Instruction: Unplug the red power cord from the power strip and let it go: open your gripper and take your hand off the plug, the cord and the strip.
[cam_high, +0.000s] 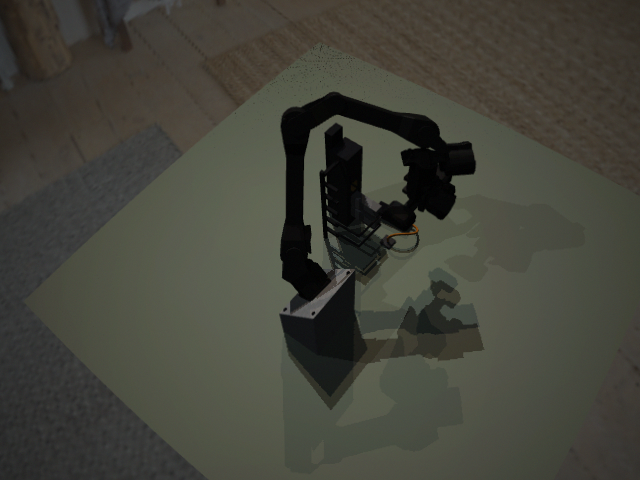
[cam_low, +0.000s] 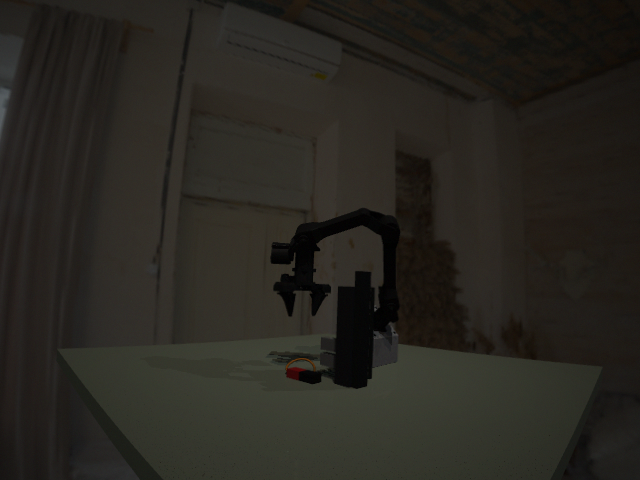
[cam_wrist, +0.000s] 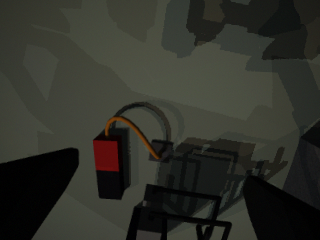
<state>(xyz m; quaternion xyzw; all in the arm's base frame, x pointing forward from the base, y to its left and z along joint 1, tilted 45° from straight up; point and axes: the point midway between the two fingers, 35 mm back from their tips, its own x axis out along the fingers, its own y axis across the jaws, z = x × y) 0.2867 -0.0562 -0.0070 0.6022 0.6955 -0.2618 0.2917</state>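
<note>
1. Watching the tool (cam_high: 397, 215) (cam_low: 302, 314) (cam_wrist: 162, 171) now: released, spread wide, with nothing between its fingers, pointing down from above, beside the upper part of the black tower (cam_high: 343, 180) (cam_low: 354, 335).
2. And down on the counter (cam_high: 180, 232) (cam_low: 465, 392) (cam_wrist: 240, 105), spotting the red-and-black plug (cam_low: 303, 375) (cam_wrist: 108, 170): lying flat beside the foot of the black tower, black end towards it, not touching it.
3. Looking down from the wrist: clear of both fingers, plug and cord alike.
4. Following the orange cord (cam_high: 403, 233) (cam_low: 301, 360) (cam_wrist: 122, 120): rising in an arch from the red end, then dropping to a small dark block (cam_high: 390, 241) (cam_wrist: 161, 150), near the black tower.
5. Catching the wire rack (cam_high: 323, 206) (cam_wrist: 185, 193) right beside the black tower.
6. Too dark to tell which part is the power strip, or to make out any socket on the black tower.
</note>
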